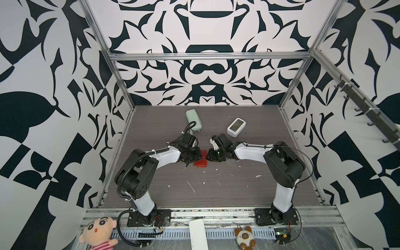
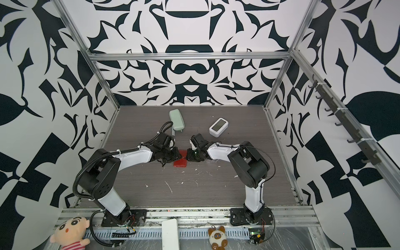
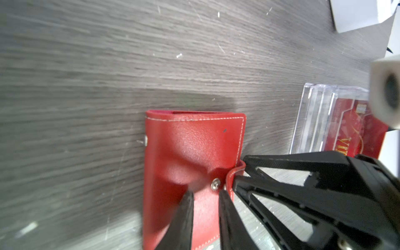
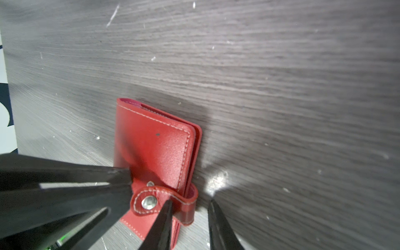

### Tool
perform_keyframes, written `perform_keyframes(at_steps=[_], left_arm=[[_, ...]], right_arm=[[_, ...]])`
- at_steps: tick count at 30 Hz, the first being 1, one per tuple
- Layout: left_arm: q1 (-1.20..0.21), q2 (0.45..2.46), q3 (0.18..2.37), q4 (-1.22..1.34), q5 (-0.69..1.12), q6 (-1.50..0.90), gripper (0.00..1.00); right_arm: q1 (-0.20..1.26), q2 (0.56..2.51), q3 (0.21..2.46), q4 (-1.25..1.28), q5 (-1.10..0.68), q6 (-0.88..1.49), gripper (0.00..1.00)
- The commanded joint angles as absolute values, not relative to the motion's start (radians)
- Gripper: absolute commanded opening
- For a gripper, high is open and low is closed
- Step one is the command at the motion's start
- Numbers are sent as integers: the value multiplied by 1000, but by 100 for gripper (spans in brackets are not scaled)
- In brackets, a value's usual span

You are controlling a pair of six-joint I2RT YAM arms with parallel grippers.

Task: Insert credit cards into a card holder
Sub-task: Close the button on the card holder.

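1. The card holder [image 1: 200,162] lies closed and flat on the table [image 1: 216,190] at mid-scene, between the two arms; its snap tab [image 4: 151,203] is off the stud [image 3: 215,184] and curls up at the holder's right edge; the step in hand, I judge, is opening the cover.
2. The right gripper [image 4: 189,201] stands with jaws part-way apart astride the tab's fold; one finger lies over the strap; whether it truly pinches I cannot tell; it should clamp the strap firmly, then draw it rightward, clear of the cover.
3. The left gripper [image 3: 204,191] has fingers slightly apart and holds nothing; its tips sit at the cover beside the stud; pinning the cover would block it, so better to slip one finger under the free right edge and lift slowly; the leather looks limp and slick.
4. A red card [image 3: 357,134] sits in a clear stand [image 3: 313,121] right of the holder; keep the swing clear of it.
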State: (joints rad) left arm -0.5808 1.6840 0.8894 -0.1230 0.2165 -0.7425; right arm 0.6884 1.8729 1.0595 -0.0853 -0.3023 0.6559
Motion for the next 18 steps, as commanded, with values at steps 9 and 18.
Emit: perform_keyframes(at_steps=[9,18], left_arm=[[-580,1643,848,-72,220,-730,26],[-580,1691,838,6,294,-750,27]], right_arm=[[692,1894,1086,-100,-301,660,32],[692,1899,1091,-110,-302,657,32]])
